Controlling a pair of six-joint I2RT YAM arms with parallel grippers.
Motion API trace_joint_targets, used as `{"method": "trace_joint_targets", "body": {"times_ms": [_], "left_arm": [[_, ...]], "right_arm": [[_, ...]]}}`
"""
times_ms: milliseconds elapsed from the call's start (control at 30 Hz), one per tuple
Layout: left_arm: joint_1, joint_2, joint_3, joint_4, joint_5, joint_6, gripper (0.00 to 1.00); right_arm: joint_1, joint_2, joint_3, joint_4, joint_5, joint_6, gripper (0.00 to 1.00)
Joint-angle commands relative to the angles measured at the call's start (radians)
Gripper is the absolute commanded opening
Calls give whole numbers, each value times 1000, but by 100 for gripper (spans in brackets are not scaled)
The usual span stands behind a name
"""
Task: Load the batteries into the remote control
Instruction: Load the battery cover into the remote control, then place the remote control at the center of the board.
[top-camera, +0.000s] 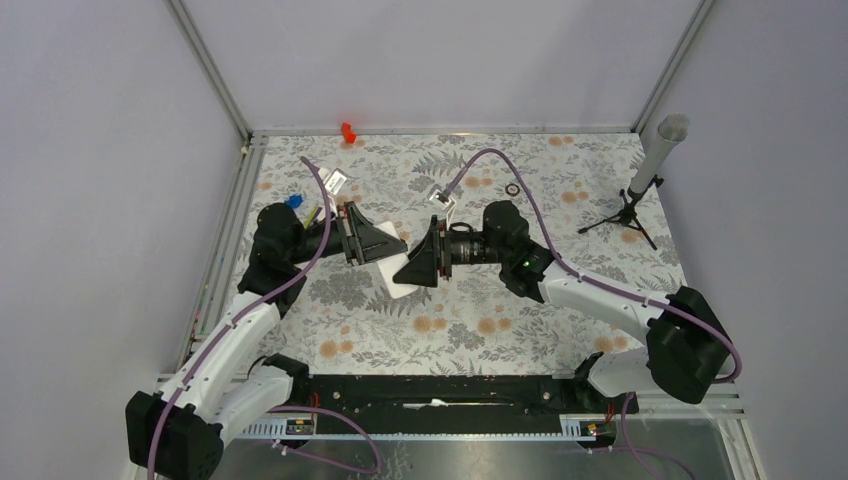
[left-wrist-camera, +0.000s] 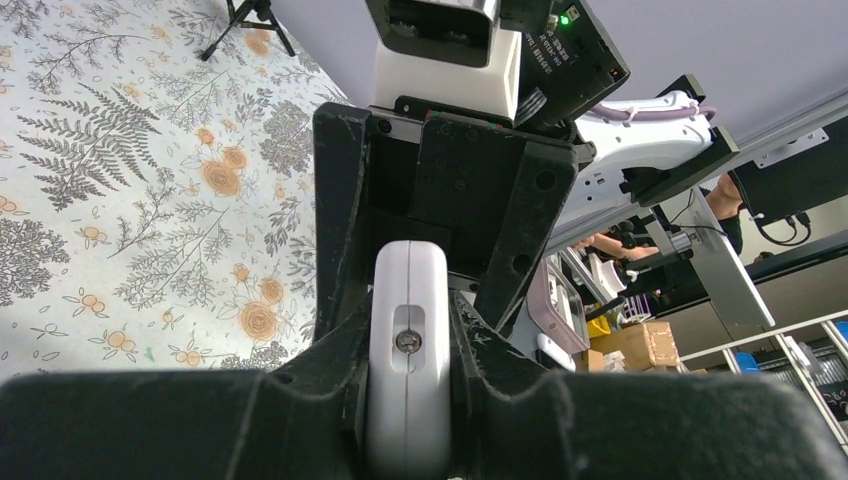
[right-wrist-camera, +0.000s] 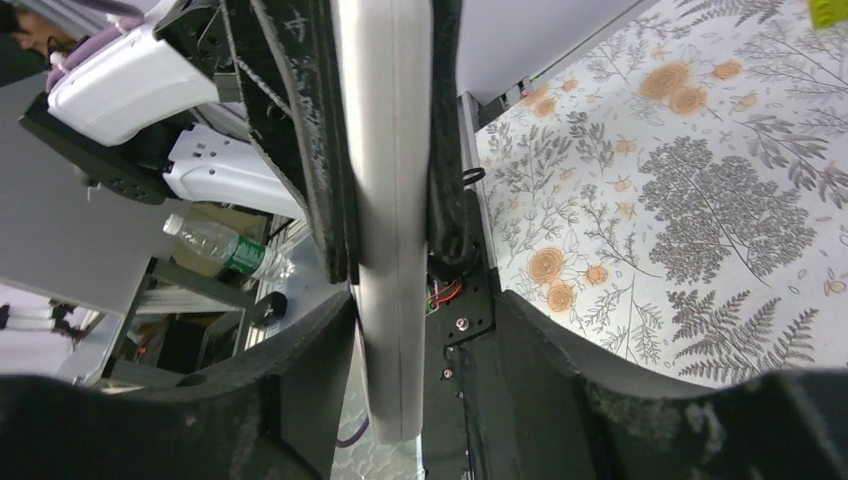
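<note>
The white remote control hangs in mid-air above the middle of the table, between my two grippers. In the left wrist view it stands edge-on, with a small screw in a recess. My left gripper is shut on it. My right gripper faces the left one and straddles the remote's other end. Its jaws stand wider than the remote: one finger touches it, and there is a gap at the other. No batteries are in view.
A bright red plastic piece lies at the far edge and a small dark ring at the back right. A small tripod with a grey cylinder stands far right. Small blue and yellow items lie behind the left arm.
</note>
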Motion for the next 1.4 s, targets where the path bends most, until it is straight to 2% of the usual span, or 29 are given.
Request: {"method": "trace_joint_targets", "body": {"times_ms": [0,100,133,200,267,467,567,667,800,900,1067,1300,1367], "left_arm": [[-12,-5,52,56,38,-21,0],[-11,-5,54,49,27,-22,0],[-11,-6,55,37,21,-18,3],[-10,-10,61,1,-5,0,12],[-11,-19,68,-49,-40,28,25],[-9,-72,94,-246,-210,156,72],[-4,-91,109,-381,-365,223,87],[6,-108,118,-519,-569,273,98],[9,-148,123,-638,-748,283,99],[9,-178,131,-708,-827,281,99],[9,-250,130,-766,-869,266,99],[9,-316,106,-816,-920,261,99],[9,-324,94,-818,-923,263,99]], "right_arm": [[-12,49,51,72,-87,-17,55],[-12,76,62,101,-123,14,31],[-12,78,63,105,-120,21,21],[-12,74,63,106,-98,26,8],[-11,60,59,101,-66,22,1],[-12,-18,40,14,66,-42,0],[-12,-63,34,-92,170,-96,0],[-15,-111,36,-275,323,-172,0],[-30,-131,58,-535,630,-307,0],[-69,-105,58,-649,807,-392,0],[-142,-2,70,-712,1060,-462,0],[-165,287,180,-793,1417,-529,0],[-170,356,201,-810,1479,-535,0]]}}
